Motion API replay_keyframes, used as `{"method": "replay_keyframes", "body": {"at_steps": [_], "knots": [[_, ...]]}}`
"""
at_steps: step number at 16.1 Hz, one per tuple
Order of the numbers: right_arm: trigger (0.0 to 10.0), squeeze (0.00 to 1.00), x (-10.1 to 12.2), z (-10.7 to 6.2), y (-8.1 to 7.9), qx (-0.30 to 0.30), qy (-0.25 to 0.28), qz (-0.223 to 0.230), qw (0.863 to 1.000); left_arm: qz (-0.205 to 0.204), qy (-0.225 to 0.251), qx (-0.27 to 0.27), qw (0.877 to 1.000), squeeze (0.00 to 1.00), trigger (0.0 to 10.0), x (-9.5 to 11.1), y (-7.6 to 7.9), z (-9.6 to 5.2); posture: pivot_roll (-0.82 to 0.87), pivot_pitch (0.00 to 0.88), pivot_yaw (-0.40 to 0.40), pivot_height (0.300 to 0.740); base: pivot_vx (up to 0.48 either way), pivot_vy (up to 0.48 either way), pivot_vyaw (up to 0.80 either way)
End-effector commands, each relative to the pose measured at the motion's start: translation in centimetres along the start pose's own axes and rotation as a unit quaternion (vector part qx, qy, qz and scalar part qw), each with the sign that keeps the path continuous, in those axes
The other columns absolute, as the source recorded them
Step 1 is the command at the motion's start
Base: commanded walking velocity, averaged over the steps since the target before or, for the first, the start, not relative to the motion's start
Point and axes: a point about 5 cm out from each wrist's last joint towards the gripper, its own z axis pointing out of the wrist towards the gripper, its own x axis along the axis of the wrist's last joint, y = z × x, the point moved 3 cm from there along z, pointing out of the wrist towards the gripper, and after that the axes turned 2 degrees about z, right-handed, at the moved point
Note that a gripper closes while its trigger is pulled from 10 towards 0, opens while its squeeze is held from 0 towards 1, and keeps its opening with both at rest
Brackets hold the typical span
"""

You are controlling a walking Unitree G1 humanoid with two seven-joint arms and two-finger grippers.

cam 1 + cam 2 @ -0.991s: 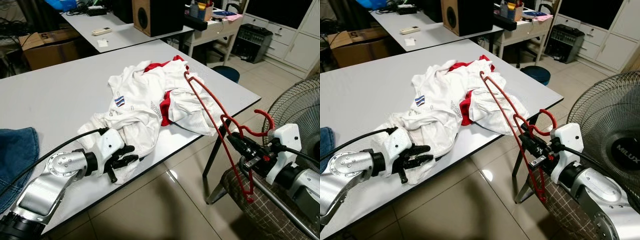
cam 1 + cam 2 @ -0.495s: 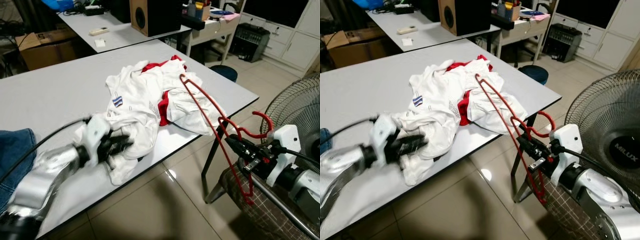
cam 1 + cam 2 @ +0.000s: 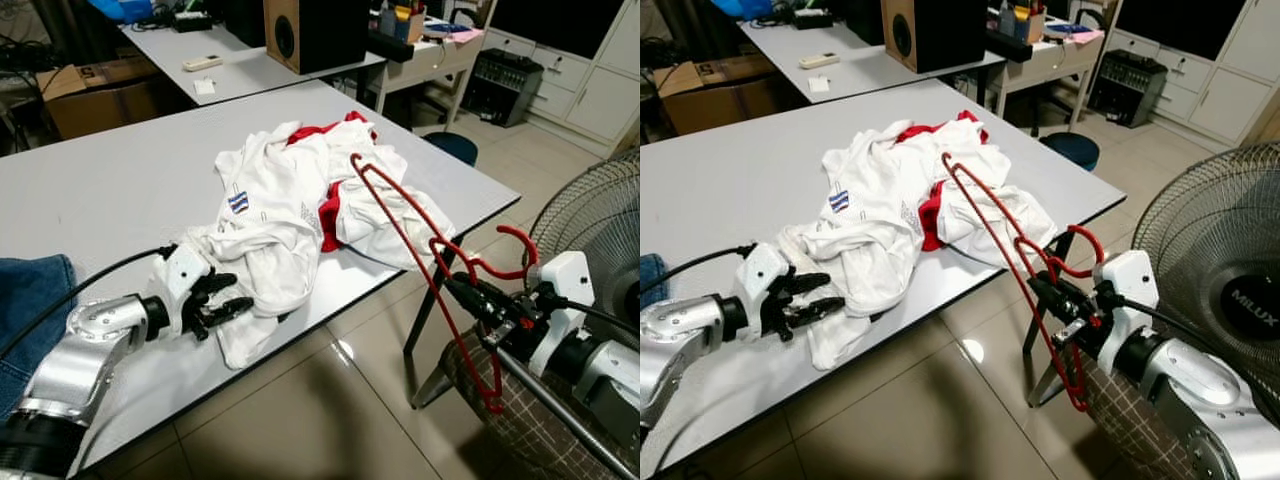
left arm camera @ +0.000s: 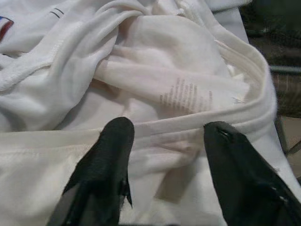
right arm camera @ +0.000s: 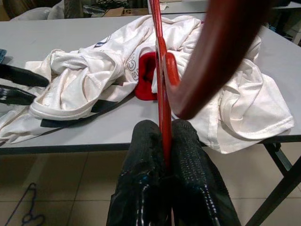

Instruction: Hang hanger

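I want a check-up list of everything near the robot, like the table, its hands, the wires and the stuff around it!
Surface: grey table, mostly bare.
Job's things: red hanger held off the table's edge; white and red shirt crumpled on the table.
Clutter: blue cloth at the table's left edge.
Grippers: left gripper open at the shirt's hem; right gripper shut on the hanger.
Cables: black cable running to the left wrist.
Surroundings: fan, speaker on a second table, cardboard box, tiled floor.
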Motion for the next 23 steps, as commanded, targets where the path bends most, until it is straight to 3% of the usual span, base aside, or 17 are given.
{"method": "replay_keyframes", "body": {"at_steps": [1,3,6,7,8,9,13,18,20,22,23], "knots": [[10.0,0.0,0.3,-0.2,-0.2,0.003,0.001,-0.005,1.0,-0.001,0.012,-0.005,1.0,0.0,10.0,0.4,0.0,0.4,-0.14,0.0,0.005,0.74,0.0,0.0,0.0],[10.0,0.0,0.3,-0.1,-0.2,0.004,0.002,-0.004,1.0,-0.023,0.011,-0.026,0.999,0.0,10.0,0.0,0.6,0.9,-0.14,0.0,0.007,0.74,0.0,0.0,0.0],[10.0,0.0,0.3,-0.1,-0.3,0.005,0.001,-0.006,1.0,0.007,-0.047,-0.018,0.999,0.0,10.0,-1.8,0.5,1.5,-0.15,0.0,0.011,0.74,0.0,0.0,0.0],[10.0,0.0,0.3,-0.1,-0.3,0.005,0.0,-0.006,1.0,0.013,-0.044,-0.003,0.999,0.0,4.0,-1.7,0.1,1.6,-0.15,0.0,0.01,0.74,0.0,0.0,0.0],[10.0,0.0,0.3,-0.1,-0.3,0.005,0.0,-0.005,1.0,0.014,-0.039,0.002,0.999,0.0,0.9,-1.5,0.0,1.7,-0.15,0.0,0.01,0.74,0.0,0.0,0.0],[10.0,0.0,0.3,-0.1,-0.3,0.006,-0.001,-0.005,1.0,0.019,-0.027,0.006,0.999,0.0,0.0,-1.2,0.1,2.0,-0.15,0.0,0.01,0.74,0.0,0.0,0.0],[10.0,0.0,0.3,-0.1,-0.3,0.005,0.001,-0.006,1.0,0.042,-0.003,0.006,0.999,0.0,0.0,-0.6,0.3,2.5,-0.15,0.0,0.012,0.74,0.0,0.0,0.0],[10.0,0.0,0.2,-0.2,-0.4,0.006,-0.001,-0.006,1.0,0.054,0.024,0.01,0.998,0.0,0.0,0.3,-0.3,2.0,-0.15,0.0,0.013,0.74,0.0,0.0,0.0],[10.0,0.0,0.2,-0.2,-0.4,0.01,-0.002,-0.008,1.0,0.076,0.022,0.004,0.997,0.0,0.0,0.7,-0.5,1.5,-0.15,0.0,0.011,0.74,0.0,0.0,0.0],[10.0,0.0,0.2,-0.2,-0.4,0.016,-0.004,-0.012,1.0,0.116,0.024,0.009,0.993,0.0,0.0,2.0,-1.6,0.5,-0.14,0.0,0.008,0.74,0.0,0.0,0.0],[10.0,0.0,0.3,-0.1,-0.4,0.018,-0.003,-0.013,1.0,0.142,0.038,0.042,0.988,0.0,0.0,3.4,-3.0,-0.1,-0.14,0.0,0.007,0.74,0.0,0.0,0.0]]}}
